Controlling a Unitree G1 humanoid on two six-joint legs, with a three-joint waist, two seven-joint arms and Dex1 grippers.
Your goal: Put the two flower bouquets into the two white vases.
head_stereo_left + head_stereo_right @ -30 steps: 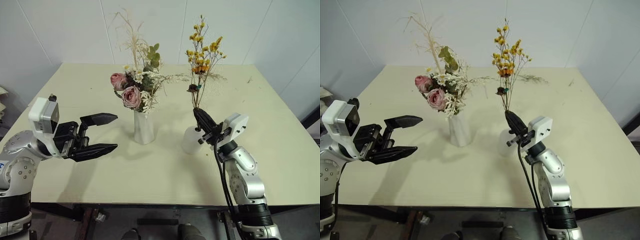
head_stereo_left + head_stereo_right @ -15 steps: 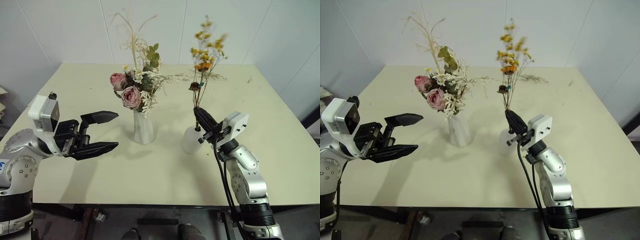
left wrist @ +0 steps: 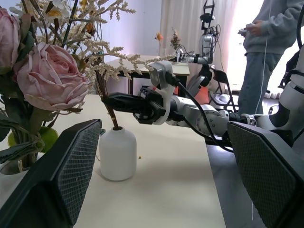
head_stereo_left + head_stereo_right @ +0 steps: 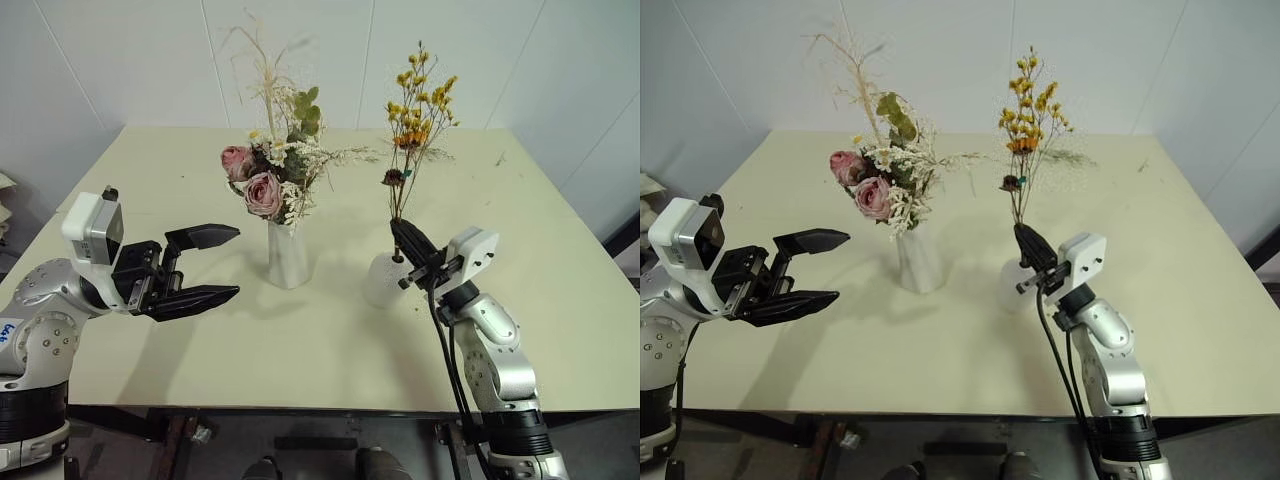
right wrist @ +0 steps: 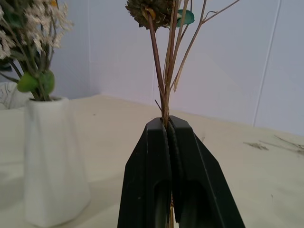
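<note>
left wrist view alone shows a person (image 3: 266, 52) — beyond the table (image 3: 175, 156).

Two white vases — tall one (image 4: 288, 255), round one (image 4: 384, 280) — two bouquets: roses (image 4: 268, 172), yellow (image 4: 415, 110).

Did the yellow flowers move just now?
Yes. The yellow-orange bouquet tilted right, away from the rose bouquet, held in the right pincer.

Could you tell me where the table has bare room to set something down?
The table is bare along its left side beyond the open left gripper, along the front edge, and right of the round vase. It is crowded between the tall vase and the right gripper.
</note>
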